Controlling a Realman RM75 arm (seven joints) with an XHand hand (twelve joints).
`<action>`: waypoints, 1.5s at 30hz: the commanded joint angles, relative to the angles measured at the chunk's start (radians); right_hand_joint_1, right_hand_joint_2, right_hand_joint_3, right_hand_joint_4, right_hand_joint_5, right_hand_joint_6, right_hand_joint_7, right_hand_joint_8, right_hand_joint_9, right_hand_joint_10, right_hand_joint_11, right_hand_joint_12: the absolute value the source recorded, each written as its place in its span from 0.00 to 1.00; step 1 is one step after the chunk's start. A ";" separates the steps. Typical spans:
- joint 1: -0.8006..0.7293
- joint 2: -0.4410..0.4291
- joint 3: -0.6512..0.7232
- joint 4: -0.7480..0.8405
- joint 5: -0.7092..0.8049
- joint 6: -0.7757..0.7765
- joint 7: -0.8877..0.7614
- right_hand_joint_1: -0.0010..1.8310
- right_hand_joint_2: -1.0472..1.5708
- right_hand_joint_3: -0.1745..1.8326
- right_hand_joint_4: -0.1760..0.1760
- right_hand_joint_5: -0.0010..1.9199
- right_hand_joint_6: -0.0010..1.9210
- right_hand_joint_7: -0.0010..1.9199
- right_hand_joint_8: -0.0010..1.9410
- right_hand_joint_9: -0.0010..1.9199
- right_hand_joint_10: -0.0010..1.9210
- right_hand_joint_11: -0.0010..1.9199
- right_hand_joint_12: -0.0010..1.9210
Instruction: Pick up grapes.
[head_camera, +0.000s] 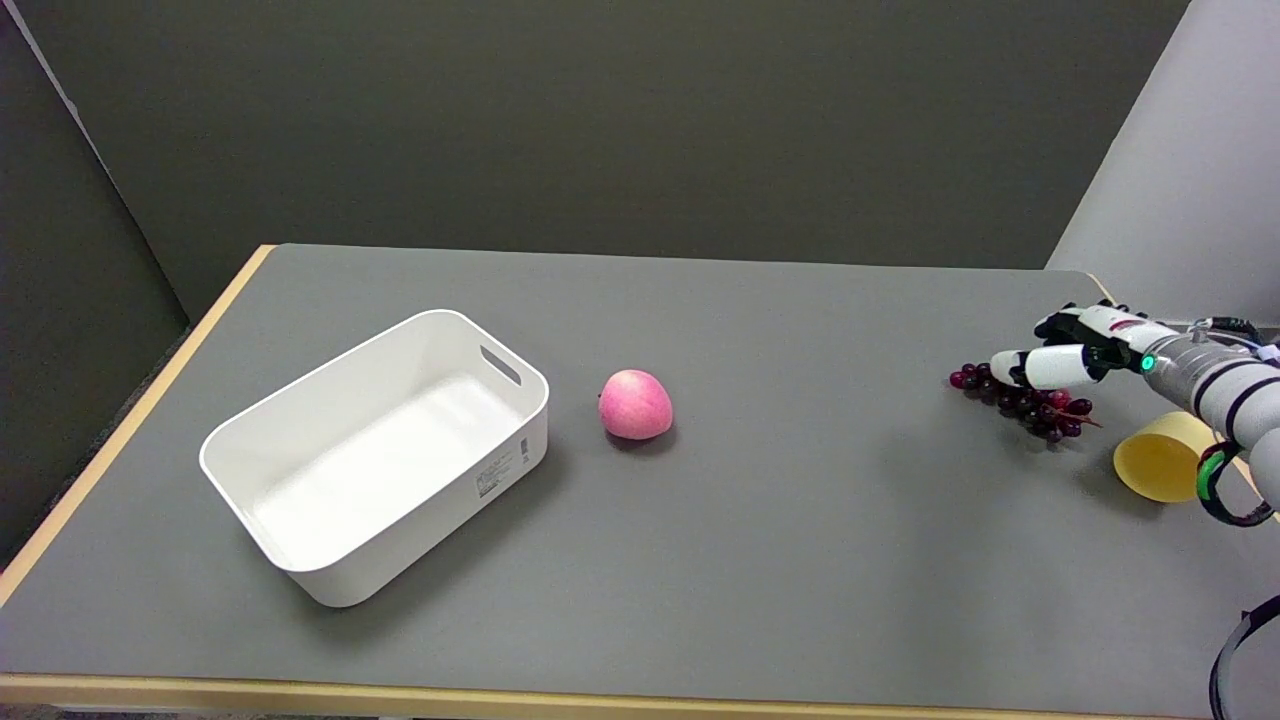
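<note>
Head view shows the grapes lying on the desk at the right hand's seven o'clock — long axis ten-to-four — just under spread fingers that hold nothing — whether touching, I cannot tell.

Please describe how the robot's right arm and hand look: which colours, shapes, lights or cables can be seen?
The right hand has white finger shells with black parts between them. A small green light glows at the wrist. The right arm is a silver-white cylinder with black rings. A green-and-black cable loops below it.
</note>
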 joint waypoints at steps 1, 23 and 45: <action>0.038 0.014 -0.068 -0.066 -0.006 -0.002 0.046 0.25 0.64 0.48 0.00 0.09 0.22 0.12 0.23 0.06 0.47 0.15 0.83; 0.119 0.042 -0.173 -0.189 -0.002 0.035 0.095 0.27 0.64 0.49 0.02 0.09 0.22 0.12 0.22 0.07 0.48 0.16 0.84; 0.119 0.038 -0.196 -0.199 -0.010 0.155 0.095 0.53 0.69 0.54 0.00 0.20 0.45 0.31 0.41 0.26 0.63 0.30 0.92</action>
